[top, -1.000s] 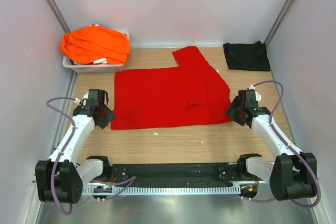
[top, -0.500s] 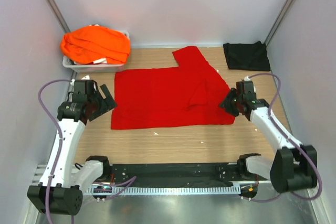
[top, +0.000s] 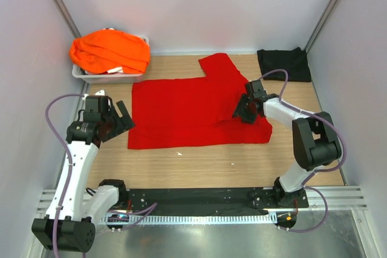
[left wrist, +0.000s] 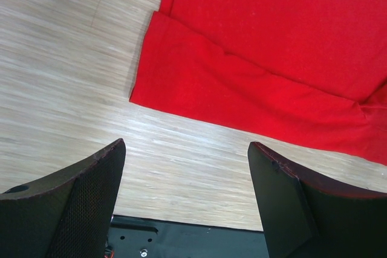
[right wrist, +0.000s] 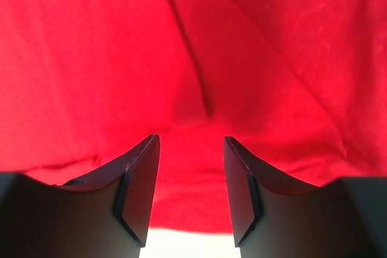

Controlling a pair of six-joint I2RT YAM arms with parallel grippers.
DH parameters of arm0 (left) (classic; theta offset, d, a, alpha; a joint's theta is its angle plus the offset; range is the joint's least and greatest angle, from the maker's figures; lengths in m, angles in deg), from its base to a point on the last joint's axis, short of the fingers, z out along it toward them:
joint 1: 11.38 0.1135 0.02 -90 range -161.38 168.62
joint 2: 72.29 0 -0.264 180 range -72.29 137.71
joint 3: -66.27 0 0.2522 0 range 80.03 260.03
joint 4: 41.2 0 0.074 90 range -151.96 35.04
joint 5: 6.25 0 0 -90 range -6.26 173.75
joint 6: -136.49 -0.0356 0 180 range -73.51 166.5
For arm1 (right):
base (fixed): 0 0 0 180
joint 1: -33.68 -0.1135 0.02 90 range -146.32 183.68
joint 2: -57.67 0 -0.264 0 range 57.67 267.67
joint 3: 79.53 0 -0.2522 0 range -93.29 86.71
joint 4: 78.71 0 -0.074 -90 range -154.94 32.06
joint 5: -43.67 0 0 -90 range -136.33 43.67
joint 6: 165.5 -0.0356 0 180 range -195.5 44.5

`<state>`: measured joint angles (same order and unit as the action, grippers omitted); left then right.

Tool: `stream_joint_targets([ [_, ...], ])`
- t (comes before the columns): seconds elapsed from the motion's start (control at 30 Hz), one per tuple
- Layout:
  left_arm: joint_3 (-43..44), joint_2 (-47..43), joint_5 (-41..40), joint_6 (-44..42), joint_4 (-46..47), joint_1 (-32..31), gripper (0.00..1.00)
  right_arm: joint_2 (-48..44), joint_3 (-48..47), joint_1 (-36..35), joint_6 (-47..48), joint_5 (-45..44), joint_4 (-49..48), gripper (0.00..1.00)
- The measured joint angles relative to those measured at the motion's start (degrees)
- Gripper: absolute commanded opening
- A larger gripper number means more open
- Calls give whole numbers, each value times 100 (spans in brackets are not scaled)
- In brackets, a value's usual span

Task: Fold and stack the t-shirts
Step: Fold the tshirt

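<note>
**Both arms let go of the red shirt and move on to a new grasp**

The bright red short-sleeved cloth t-shirt (top: 181, 113) lies spread flat in the middle of the pale wooden table (top: 211, 161), with 1 sleeve pointing to the far side and its right flank creased inward.

1 second ago both grippers sat low at the shirt's 2 side edges, the left one with narrower jaws. Now the left gripper (top: 124, 116) is raised just beside the left hem, its jaws spread wide and empty over bare wood. The right gripper (right wrist: 190, 143) has swung inward and hangs over the creased right flank. Its jaws are parted, with cloth beneath them but nothing pinched.

The shirt itself has hardly shifted, so this reads as a release followed by a reach for the next fold, probably at that right flank.

The heap of bright orange cloth t-shirts (top: 109, 52) in the grey plastic tray (top: 81, 74) is unfolded. The black cloth t-shirt (top: 283, 64) lies at the far right corner.
</note>
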<state>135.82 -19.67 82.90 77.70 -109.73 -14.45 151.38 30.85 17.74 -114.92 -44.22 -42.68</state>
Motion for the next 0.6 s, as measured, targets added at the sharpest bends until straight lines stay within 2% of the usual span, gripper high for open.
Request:
stream_joint_targets([
  [0.27, 0, -118, 0, -17, 9, 0, 83, 494, -372, 4, 24, -267, 2, 52],
  [0.47, 0, -125, 0, -17, 11, 0, 83, 732, -636, 4, 72, -348, -7, 45],
  [0.57, 0, -131, 0, -17, 11, 0, 83, 782, -662, 4, 109, -350, -13, 36],
  [0.6, 0, -133, 0, -17, 11, 0, 83, 793, -662, 4, 131, -348, -9, 27],
])
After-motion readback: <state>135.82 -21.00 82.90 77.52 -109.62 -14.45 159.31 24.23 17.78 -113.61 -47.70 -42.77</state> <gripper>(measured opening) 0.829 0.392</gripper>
